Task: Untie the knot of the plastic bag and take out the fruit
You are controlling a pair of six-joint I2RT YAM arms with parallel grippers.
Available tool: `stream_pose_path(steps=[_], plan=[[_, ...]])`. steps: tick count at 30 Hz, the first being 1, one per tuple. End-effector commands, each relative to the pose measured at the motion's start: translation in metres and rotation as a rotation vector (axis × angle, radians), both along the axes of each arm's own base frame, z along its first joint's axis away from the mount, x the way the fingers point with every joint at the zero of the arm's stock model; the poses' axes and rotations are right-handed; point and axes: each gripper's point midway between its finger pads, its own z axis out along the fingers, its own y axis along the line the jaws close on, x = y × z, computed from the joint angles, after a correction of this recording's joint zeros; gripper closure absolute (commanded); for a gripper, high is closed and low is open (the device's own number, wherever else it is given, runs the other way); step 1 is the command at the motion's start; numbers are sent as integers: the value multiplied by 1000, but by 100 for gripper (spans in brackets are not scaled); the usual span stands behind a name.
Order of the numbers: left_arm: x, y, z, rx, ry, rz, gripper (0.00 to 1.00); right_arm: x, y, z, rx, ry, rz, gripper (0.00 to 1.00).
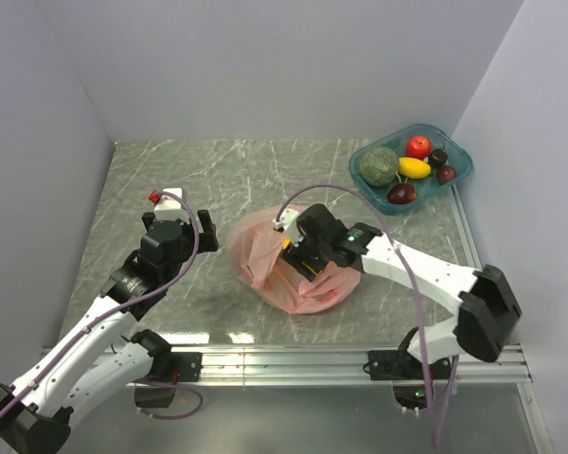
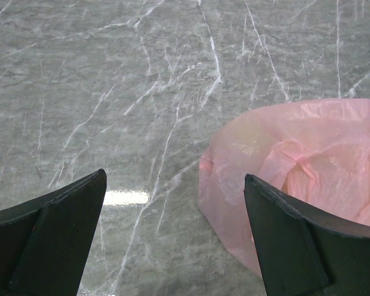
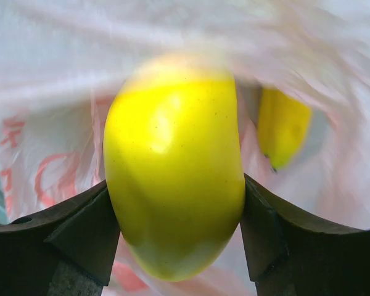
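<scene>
Yellow oval fruit (image 3: 172,179) gripped by the right claw (image 3: 176,203) inside the plastic bag (image 2: 308,148); left claw (image 2: 174,179) wide open, empty, beside it.

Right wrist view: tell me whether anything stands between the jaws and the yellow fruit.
Nothing visible does. The yellow fruit sits directly between the right jaws, its sides against both; no plastic shows in between. The pink plastic bag lies behind it, with a second yellow fruit further back.
</scene>
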Motion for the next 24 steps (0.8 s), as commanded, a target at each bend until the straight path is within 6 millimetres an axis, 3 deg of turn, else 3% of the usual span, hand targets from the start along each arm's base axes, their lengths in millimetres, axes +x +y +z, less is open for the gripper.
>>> stream_pose_path(steps=[1,4,6,10,11,12,15,16,18,21,24], plan=[[1,3,-1,-4,-5,12,1,-8,-17,13,14,-34,-64,90],[1,4,-1,-2,-4,18,1,-7,-19,37,109,-108,-98,99],[1,3,-2,-2,-1,14,0,-7,-12,55,209,-149,-104,100],[1,3,-3,-1,2,16,1,-3,1,115,470,-273,-124,100],[2,3,-3,-1,3,16,1,2,0,136,534,-332,-145,100],[1,3,-2,0,3,16,1,11,-6,146,553,-370,-202,100],[1,3,-3,-1,3,16,1,45,-32,168,571,-446,-363,100],[1,4,-1,-4,-4,19,1,63,-50,168,567,-457,-473,100],[1,4,0,-4,-6,19,1,80,-65,183,611,-486,-558,100],[0,4,1,-7,-10,17,1,108,-104,201,656,-577,-744,99],[0,3,2,-13,-12,11,1,141,-163,203,642,-624,-1008,98]])
